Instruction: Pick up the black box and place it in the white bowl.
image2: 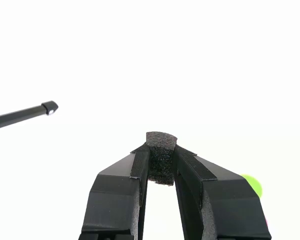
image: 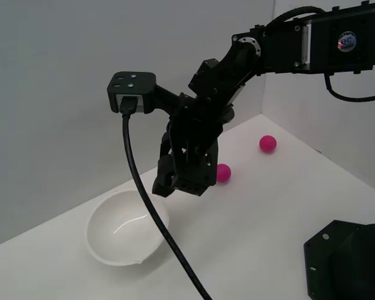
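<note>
My gripper [image2: 161, 159] is shut on the black box [image2: 160, 156], a small matte black cube pinched between the two fingertips. In the exterior view the gripper [image: 180, 182] hangs above the table, just past the rim of the white bowl [image: 126, 226] on the exterior view's right side; the cube itself is not distinguishable there against the black fingers. The bowl is glossy, deep and empty. It does not show in the washed-out wrist view.
Two magenta balls lie beyond the bowl: one [image: 223, 172] just behind the gripper, one [image: 267, 144] farther back. A green ball [image2: 252, 185] peeks beside a finger. A black cable [image: 151, 215] hangs across the bowl. A black base block [image: 347, 262] stands at the exterior view's right.
</note>
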